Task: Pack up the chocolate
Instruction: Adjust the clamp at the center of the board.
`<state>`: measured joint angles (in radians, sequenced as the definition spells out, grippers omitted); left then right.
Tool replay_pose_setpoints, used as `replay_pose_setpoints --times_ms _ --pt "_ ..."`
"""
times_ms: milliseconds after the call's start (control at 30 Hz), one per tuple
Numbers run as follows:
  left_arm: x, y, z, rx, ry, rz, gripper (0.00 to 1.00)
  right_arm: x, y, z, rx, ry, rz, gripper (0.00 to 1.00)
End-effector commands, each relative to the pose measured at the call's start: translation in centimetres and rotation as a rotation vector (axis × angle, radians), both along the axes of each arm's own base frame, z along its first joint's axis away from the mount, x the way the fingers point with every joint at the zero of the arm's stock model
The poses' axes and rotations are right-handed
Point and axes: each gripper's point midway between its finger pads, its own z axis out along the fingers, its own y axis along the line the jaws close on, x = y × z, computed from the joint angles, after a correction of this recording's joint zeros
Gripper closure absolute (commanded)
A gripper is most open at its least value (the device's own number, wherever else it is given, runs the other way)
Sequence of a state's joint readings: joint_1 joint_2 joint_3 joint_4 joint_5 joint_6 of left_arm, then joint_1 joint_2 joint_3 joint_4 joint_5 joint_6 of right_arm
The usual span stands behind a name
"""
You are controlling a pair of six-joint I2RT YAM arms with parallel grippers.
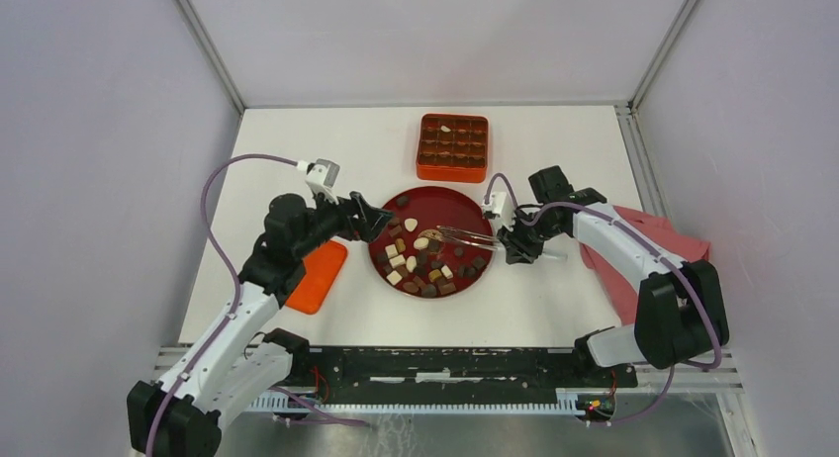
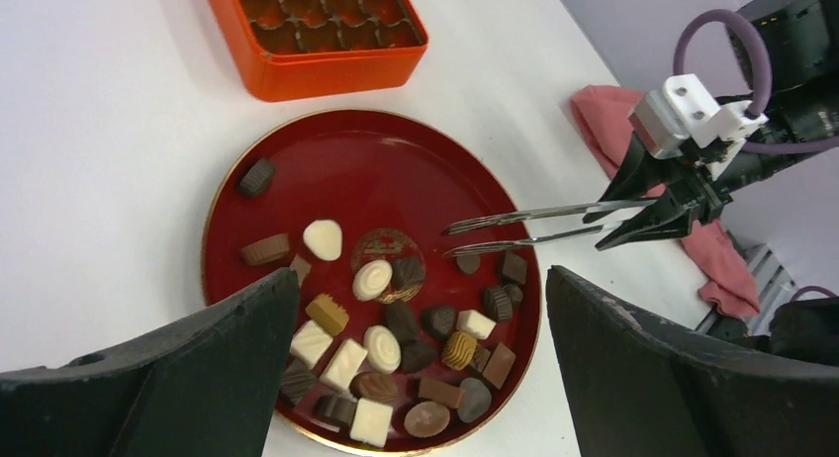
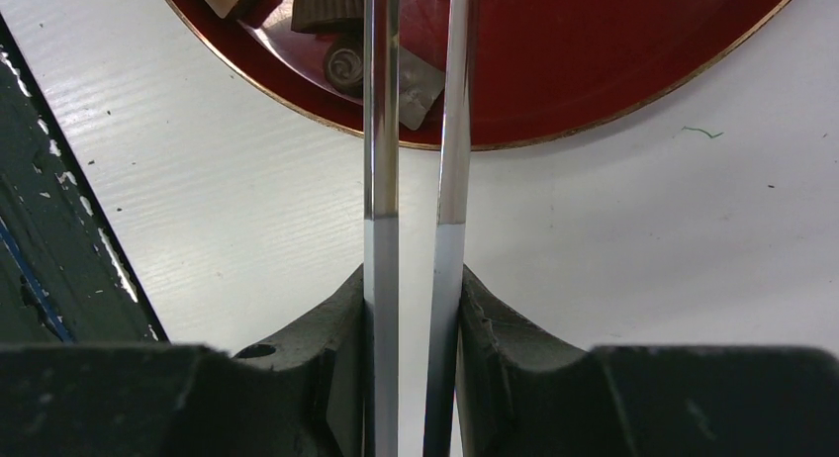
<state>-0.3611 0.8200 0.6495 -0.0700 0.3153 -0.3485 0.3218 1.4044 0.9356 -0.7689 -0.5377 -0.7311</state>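
Note:
Several dark, light brown and cream chocolate pieces [image 1: 420, 264] lie on the round red plate [image 1: 450, 205], mostly on its near half. They also show in the left wrist view [image 2: 396, 348]. My right gripper [image 1: 514, 241] is shut on metal tongs [image 1: 465, 236], seen up close in the right wrist view [image 3: 381, 131]. The tong tips are slightly apart and empty over the plate's middle [image 2: 450, 239]. My left gripper [image 1: 381, 222] is open and empty at the plate's left edge. One cream piece [image 1: 446, 130] sits in the orange gridded box [image 1: 452, 146].
An orange lid [image 1: 317, 276] lies left of the plate under my left arm. A pink cloth [image 1: 653, 244] lies at the right under my right arm. The box stands just behind the plate.

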Motion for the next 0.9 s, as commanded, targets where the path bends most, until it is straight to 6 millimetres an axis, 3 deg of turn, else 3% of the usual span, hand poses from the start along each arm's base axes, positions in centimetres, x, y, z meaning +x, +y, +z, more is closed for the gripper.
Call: replay_pose_setpoints --times_ms 0,167,333,433,500,567,733,867 --pt "-0.4 -2.7 1.9 -0.232 -0.050 -0.101 0.01 1.2 1.4 2.1 0.079 -0.039 -0.006 0.64" --pt "-2.2 -3.9 3.0 -0.567 0.000 -0.158 0.01 2.9 4.0 7.7 0.303 -0.026 -0.033 0.64" --pt "-3.7 -5.0 7.3 -0.593 -0.167 -0.238 0.00 4.3 7.1 16.1 0.544 -0.018 -0.001 0.64" --pt "-4.0 -6.0 9.0 -0.556 -0.230 -0.259 0.00 6.7 6.9 19.0 0.542 -0.116 -0.098 0.64" --pt "-3.5 -6.5 8.9 -0.490 -0.212 -0.258 0.00 8.7 4.3 18.6 0.446 -0.213 -0.226 0.64" --pt "-3.3 -6.5 8.5 -0.434 -0.201 -0.249 0.00 9.3 1.1 16.6 0.417 -0.214 -0.340 0.64" --pt "-2.9 -5.6 7.0 -0.331 -0.196 -0.196 0.00 7.7 -5.4 8.1 0.215 -0.224 -0.534 0.64" --pt "-2.9 -5.6 6.3 -0.305 -0.187 -0.198 0.00 6.5 -8.6 2.6 0.113 -0.172 -0.654 0.64"
